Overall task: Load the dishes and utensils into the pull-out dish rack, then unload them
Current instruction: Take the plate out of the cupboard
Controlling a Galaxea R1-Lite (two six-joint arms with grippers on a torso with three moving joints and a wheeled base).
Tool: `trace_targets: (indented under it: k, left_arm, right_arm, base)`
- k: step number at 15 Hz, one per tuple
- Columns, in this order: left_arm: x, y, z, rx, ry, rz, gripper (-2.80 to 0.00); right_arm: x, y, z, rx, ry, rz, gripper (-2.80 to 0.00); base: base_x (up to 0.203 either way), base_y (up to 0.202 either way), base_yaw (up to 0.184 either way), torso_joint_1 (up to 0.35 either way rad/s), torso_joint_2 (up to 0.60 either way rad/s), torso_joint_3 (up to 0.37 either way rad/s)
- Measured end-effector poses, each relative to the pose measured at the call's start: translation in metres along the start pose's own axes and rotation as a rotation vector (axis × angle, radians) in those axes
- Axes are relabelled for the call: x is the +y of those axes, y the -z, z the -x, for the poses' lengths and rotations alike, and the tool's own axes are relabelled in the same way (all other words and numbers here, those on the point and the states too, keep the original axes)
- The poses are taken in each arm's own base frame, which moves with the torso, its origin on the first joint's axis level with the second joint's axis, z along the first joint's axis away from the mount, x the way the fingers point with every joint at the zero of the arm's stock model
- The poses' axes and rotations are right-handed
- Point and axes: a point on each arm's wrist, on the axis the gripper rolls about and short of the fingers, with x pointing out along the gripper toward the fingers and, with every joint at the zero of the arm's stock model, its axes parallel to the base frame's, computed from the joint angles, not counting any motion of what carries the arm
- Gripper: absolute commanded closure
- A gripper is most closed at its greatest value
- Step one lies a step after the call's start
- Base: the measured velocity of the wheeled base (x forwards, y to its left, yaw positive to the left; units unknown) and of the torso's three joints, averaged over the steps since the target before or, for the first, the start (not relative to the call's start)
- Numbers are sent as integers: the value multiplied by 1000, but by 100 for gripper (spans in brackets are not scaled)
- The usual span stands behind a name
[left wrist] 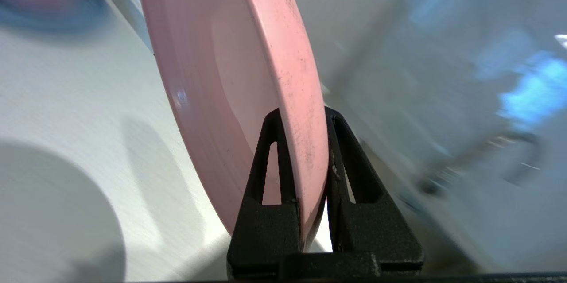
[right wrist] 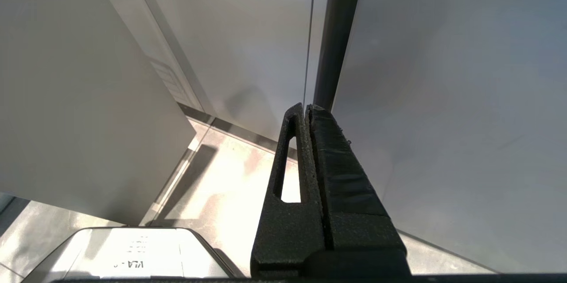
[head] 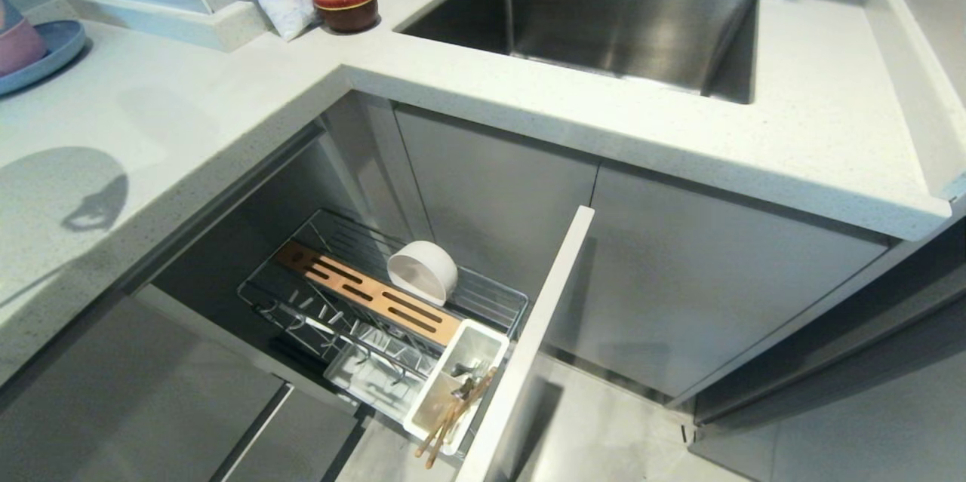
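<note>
A kitchen: steel sink [head: 604, 22], countertop [head: 189, 135], cabinets [head: 679, 278].

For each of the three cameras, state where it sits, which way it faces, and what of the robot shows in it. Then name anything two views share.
Head view: on the robot's head, facing forward and down at the white countertop, steel sink and pulled-out chrome wire dish rack; no arm shows.
Left wrist view: behind the left pincer, which is shut on the edge of the flat pink round plate, above the countertop.
Right wrist view: behind the shut right pincer, facing grey cabinet panels and floor.
Shared: the head and left wrist views both show the countertop.
</note>
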Motion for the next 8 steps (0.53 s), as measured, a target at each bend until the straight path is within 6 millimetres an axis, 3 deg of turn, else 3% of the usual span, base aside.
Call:
trace_targets:
  k: [4, 8]
  left_arm:
    - [24, -15, 0, -169, -232, -391, 0]
    - [45, -6, 2, -66, -423, -710, 0]
  right_arm:
    - [0, 0, 0, 0, 0, 0, 0]
    - [0, 0, 0, 0, 0, 0, 0]
  base:
    - [0, 0, 0, 0, 0, 0]
    - [0, 0, 0, 0, 0, 0]
